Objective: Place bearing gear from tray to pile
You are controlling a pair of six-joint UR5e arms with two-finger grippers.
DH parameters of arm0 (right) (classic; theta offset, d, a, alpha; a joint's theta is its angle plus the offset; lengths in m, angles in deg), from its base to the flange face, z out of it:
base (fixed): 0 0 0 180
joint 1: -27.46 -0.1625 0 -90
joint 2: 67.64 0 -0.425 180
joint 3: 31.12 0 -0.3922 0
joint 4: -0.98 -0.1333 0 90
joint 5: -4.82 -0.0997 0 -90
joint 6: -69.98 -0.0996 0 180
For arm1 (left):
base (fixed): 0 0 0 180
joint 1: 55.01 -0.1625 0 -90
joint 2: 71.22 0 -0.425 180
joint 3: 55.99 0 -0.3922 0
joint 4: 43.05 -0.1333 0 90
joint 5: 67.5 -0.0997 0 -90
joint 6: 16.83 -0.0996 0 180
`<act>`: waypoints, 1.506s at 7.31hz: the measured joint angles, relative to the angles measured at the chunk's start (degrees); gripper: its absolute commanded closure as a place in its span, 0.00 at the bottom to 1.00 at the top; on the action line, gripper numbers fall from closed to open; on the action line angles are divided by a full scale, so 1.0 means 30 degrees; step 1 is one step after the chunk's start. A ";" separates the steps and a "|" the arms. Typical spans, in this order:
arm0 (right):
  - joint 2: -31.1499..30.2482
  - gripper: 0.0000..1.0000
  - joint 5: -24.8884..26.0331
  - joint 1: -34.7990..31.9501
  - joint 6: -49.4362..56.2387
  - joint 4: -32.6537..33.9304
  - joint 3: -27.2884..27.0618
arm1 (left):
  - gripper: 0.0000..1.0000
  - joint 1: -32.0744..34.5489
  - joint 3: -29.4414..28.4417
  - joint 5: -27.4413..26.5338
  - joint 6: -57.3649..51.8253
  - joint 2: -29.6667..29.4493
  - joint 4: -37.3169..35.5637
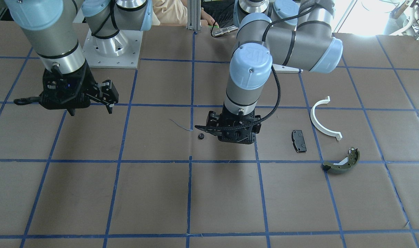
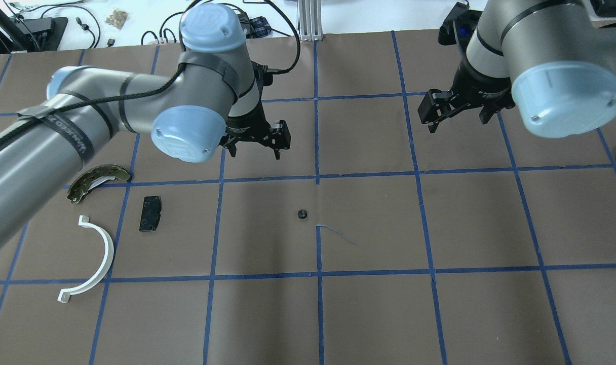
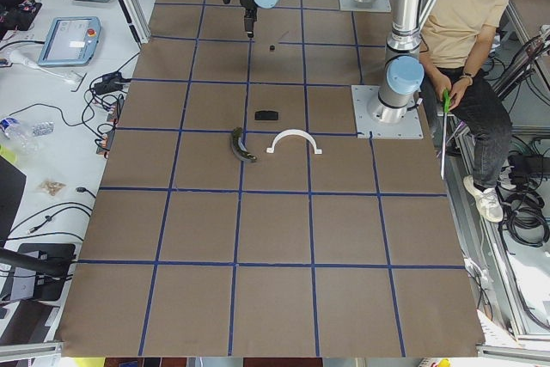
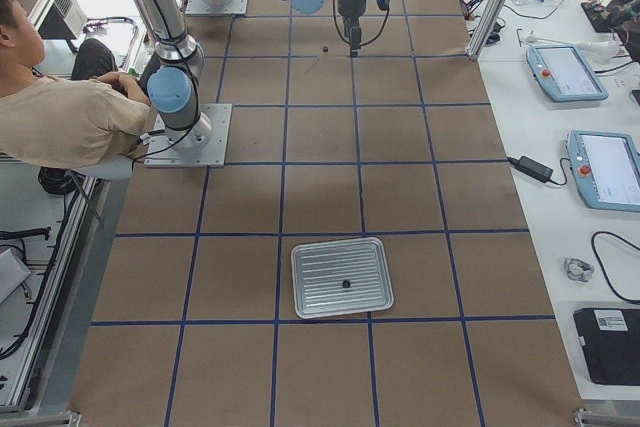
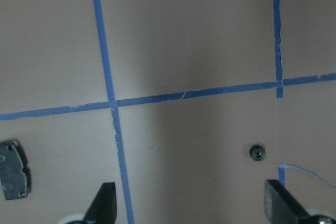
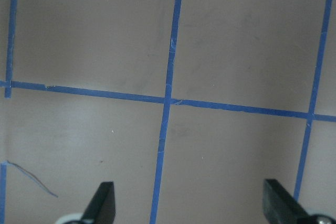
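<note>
Surface: table point(image 2: 369, 314) covered in brown paper, divided into squares by a blue tape grid point(image 2: 369, 175). Most squares are bare paper.

Entries, left to right in the overhead view:

1. Pile point(image 2: 110, 218), in the left squares; three parts, each apart from the others.
   - Olive-green brake shoe point(image 2: 98, 180), farthest from the robot.
   - White half-ring point(image 2: 96, 257), nearest the robot, its open side towards the table's left end.
   - Black pad point(image 2: 150, 213), right of both, long axis running near to far.
2. Left gripper point(image 2: 256, 151), hanging above the paper beyond the pile's right edge. Its wrist view shows the fingers point(image 5: 103, 204) spread wide, with nothing between them.
3. Bearing gear point(image 2: 302, 213), small and black.
   - Position: on the bare paper, just left of the centre tape line, well apart from the pile.
   - Attitude: lies flat, toothed rim outward, bore facing up. It is round, so it has no long axis.
   - Surroundings: bare paper on every side; in the left wrist view it sits just inside the right-hand finger.
4. Thin pale strand point(image 2: 337, 231), loose on the paper just right of the gear.
5. Right gripper point(image 2: 457, 122), raised over the far right squares, well apart from the gear, its fingers point(image 6: 104, 203) likewise wide and empty.
6. Metal tray point(image 4: 342, 277), seen whole only in the right side view, near the table's right end. A small dark part point(image 4: 346, 284) lies at its middle, too small to identify.
</note>
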 measured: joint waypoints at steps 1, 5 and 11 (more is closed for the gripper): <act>-0.0552 0.00 -0.0012 -0.0109 -0.0647 -0.1315 0.0825 | 0.00 0.0528 0.1014 -0.0001 0.0595 -0.0515 -0.1845; -0.0739 0.00 -0.0492 -0.0220 -0.2048 -0.3125 0.1386 | 0.00 0.1742 0.2363 0.0215 0.1203 -0.2003 -0.4677; -0.0753 0.00 -0.0804 -0.0078 -0.1590 -0.3238 0.1365 | 0.06 0.2570 0.4614 0.0086 0.3085 -0.2309 -0.8170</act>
